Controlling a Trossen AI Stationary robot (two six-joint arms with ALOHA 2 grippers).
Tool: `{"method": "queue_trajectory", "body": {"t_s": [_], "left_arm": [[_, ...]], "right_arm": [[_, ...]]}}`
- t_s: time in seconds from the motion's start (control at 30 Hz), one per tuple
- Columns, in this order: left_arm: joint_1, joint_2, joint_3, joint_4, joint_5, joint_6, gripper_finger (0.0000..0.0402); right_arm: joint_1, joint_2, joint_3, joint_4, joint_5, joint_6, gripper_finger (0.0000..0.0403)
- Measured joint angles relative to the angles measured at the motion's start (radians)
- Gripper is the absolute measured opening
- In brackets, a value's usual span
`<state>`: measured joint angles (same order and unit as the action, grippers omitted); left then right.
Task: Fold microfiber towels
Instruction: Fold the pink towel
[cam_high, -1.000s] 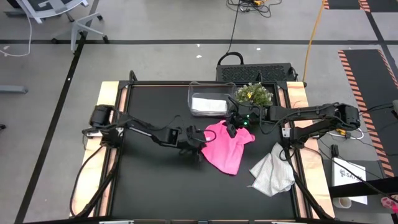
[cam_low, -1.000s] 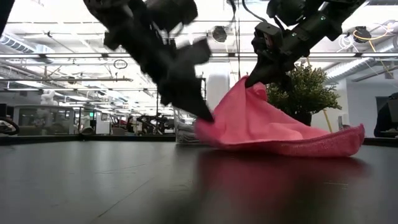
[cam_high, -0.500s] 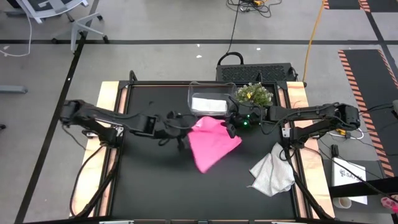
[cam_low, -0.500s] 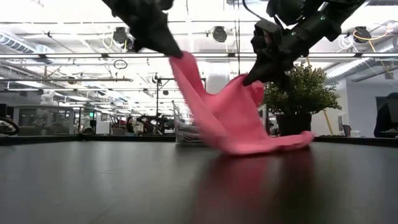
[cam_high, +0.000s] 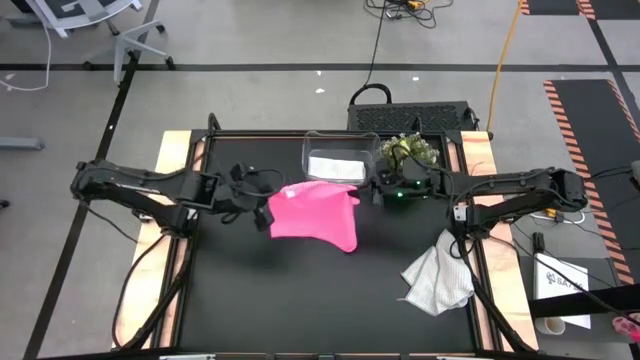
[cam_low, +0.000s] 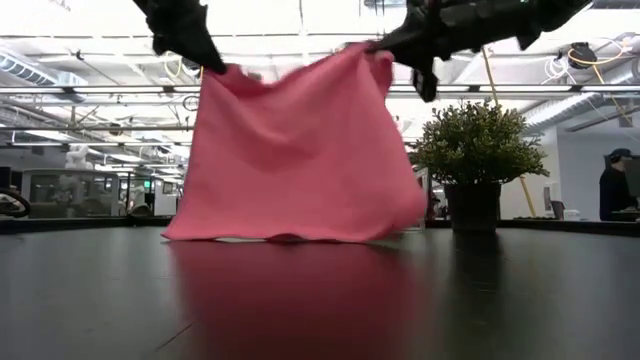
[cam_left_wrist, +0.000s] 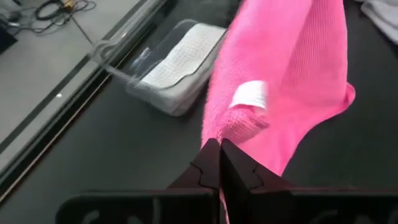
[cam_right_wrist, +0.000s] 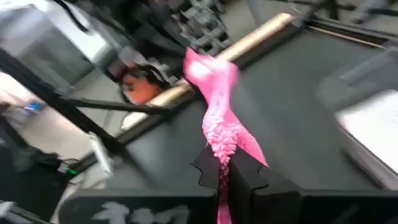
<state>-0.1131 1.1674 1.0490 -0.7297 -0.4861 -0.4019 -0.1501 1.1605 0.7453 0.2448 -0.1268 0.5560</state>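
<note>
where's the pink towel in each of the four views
High view: pink towel mid-table, stretched between the left gripper and right gripper.
Low view: it hangs like a curtain at centre, bottom edge on the table.
Left wrist view: it runs up from the shut fingers.
Right wrist view: a pinched pink strip above the fingers.
Shared landmark: the clear bin, also in the left wrist view.

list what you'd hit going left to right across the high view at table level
left gripper, jaws shut on one top corner of the pink towel → pink towel hanging spread → right gripper, jaws shut on its other corner → crumpled white towel at the table's right edge
</note>
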Motion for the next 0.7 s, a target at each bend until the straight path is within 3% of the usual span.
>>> {"method": "queue_trajectory", "body": {"t_s": [0.1, 0.4, 0.57, 0.7], "left_arm": [[0.001, -0.038, 0.000, -0.030, -0.015, 0.002, 0.0002], [0.002, -0.082, 0.000, -0.067, -0.036, 0.010, 0.0002], [0.002, -0.083, 0.000, -0.083, -0.048, 0.022, 0.0003], [0.009, -0.084, 0.000, -0.073, -0.152, 0.047, 0.0006]], "right_arm": [[-0.001, -0.032, 0.000, -0.069, 0.034, -0.002, 0.0000], [-0.001, -0.087, 0.001, -0.341, -0.005, 0.016, 0.0000], [-0.001, -0.087, 0.001, -0.270, -0.003, 0.022, 0.0000], [-0.018, -0.087, 0.000, -0.182, -0.006, 0.000, 0.0000]]}}
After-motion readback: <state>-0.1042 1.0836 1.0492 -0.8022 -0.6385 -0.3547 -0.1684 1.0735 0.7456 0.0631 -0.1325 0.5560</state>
